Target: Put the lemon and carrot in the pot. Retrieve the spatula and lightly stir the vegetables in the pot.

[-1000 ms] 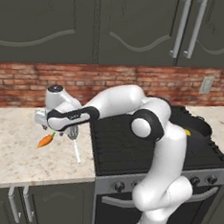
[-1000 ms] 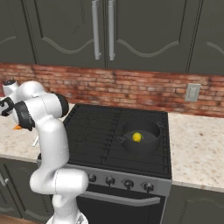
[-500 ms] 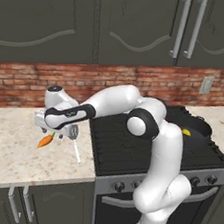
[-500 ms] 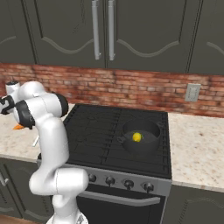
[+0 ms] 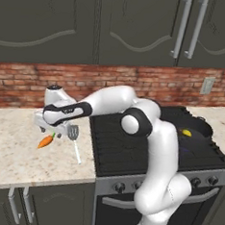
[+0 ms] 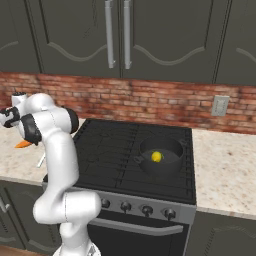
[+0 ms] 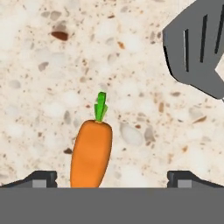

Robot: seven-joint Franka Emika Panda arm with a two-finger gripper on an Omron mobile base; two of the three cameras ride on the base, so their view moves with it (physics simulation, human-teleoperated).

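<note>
The orange carrot [image 7: 91,151] with its green tuft lies on the speckled counter, directly under my open gripper [image 7: 111,179], between the two fingertips [image 7: 41,177]. From the left base view the gripper [image 5: 49,130] hovers just above the carrot [image 5: 46,140], and the spatula [image 5: 73,132] lies right beside it with its white handle pointing toward the counter's front edge. Its grey slotted head [image 7: 194,52] sits close to the carrot. The lemon [image 6: 157,156] rests inside the black pot [image 6: 172,145] on the stove's right side. An end of the carrot [image 6: 22,144] peeks out behind the arm.
The black stovetop [image 5: 130,150] lies between the counter and the pot [image 5: 202,126], in which the lemon [image 5: 186,133] shows. A brick backsplash [image 5: 20,82] and dark upper cabinets stand behind. More counter [image 6: 225,165] extends right of the stove.
The hand has shifted slightly left and down over the carrot, with the jaws staying wide. Carrot, spatula, lemon and pot have not moved.
</note>
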